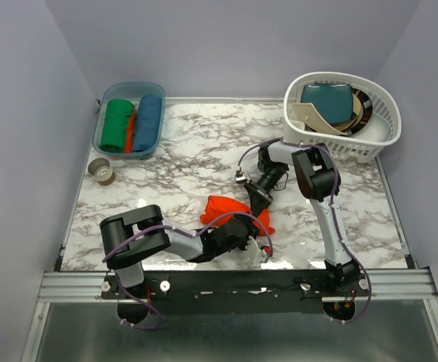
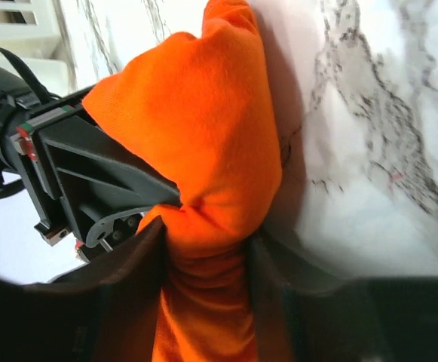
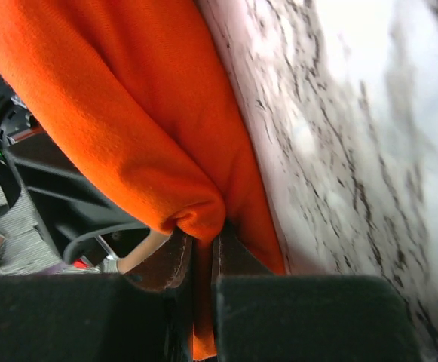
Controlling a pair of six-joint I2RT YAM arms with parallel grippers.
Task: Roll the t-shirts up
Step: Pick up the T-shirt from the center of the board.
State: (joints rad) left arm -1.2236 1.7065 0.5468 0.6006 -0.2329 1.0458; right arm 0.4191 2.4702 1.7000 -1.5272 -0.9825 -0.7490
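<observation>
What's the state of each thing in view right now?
orange t-shirt: bunched, not rolled.
left gripper: fingers pinching the orange t-shirt.
right gripper: fingers shut on a fold of it.
blue bin: holds rolled shirts.
white basket: holds dishes and boards.

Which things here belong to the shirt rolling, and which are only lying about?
For the job: orange shirt; rolled shirts in the bin.
Lying about: tape roll; basket.
</observation>
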